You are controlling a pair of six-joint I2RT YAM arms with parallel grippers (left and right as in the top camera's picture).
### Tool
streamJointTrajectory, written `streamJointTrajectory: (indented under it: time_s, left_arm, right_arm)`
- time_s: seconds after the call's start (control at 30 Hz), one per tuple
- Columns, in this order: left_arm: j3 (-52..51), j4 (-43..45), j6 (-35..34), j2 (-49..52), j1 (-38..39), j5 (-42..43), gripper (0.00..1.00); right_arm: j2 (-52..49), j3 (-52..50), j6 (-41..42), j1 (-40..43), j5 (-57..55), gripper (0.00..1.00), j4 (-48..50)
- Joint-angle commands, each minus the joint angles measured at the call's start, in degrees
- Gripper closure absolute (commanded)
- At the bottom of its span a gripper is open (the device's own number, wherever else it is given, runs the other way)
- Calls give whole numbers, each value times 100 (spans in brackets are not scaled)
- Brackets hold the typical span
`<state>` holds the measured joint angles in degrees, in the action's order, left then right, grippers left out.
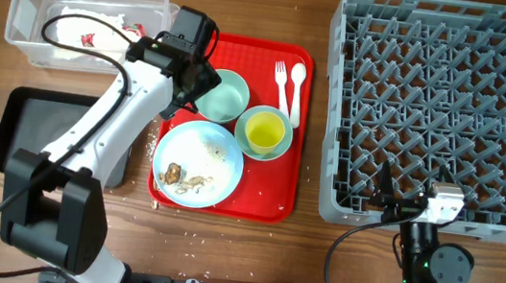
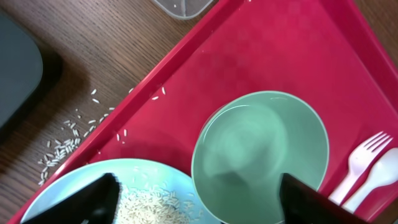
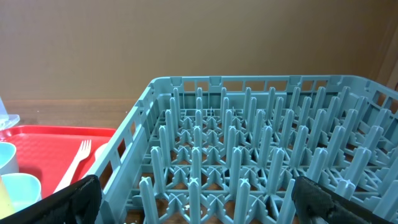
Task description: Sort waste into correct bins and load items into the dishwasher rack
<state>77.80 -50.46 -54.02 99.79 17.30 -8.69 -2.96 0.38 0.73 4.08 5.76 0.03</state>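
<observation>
A red tray [image 1: 270,197] holds a green bowl [image 1: 225,95], a yellow-green cup [image 1: 265,131], a light blue plate [image 1: 198,162] with food scraps, and a white fork [image 1: 280,84] and spoon [image 1: 296,91]. My left gripper [image 1: 191,91] is open and empty above the tray's left side; in its wrist view the fingers straddle the bowl [image 2: 260,149] and the rice-strewn plate [image 2: 118,199]. My right gripper [image 1: 391,202] is open and empty at the front edge of the grey-blue dishwasher rack [image 1: 445,112], whose prongs fill the right wrist view [image 3: 249,149].
A clear plastic bin [image 1: 89,15] with wrappers stands at the back left. A black bin [image 1: 42,130] lies at the left, partly under my left arm. Rice grains [image 2: 65,140] are scattered on the wood beside the tray.
</observation>
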Motion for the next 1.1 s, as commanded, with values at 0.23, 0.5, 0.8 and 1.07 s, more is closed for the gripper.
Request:
streamJointTrajectory:
  time_s: [0.23,0.5,0.8,1.07]
  left_arm:
    - [-70,-264,-17,-400,48,435,35]
    - [-70,-962,118,-1115,-131,-306,20]
    - [-70,-1834,107,-1344,-1178,-1075,0]
    - [-70,-1996,105,-1344,-2374,-1200,0]
  right_arm:
    - [-22,-7,-59,28,-55,0,26]
    - [-22,-7,-57,28,-55,0,26]
    - [-22,-7,-57,28,-55,0,26]
    - [-22,-7,-59,28,-55,0,26]
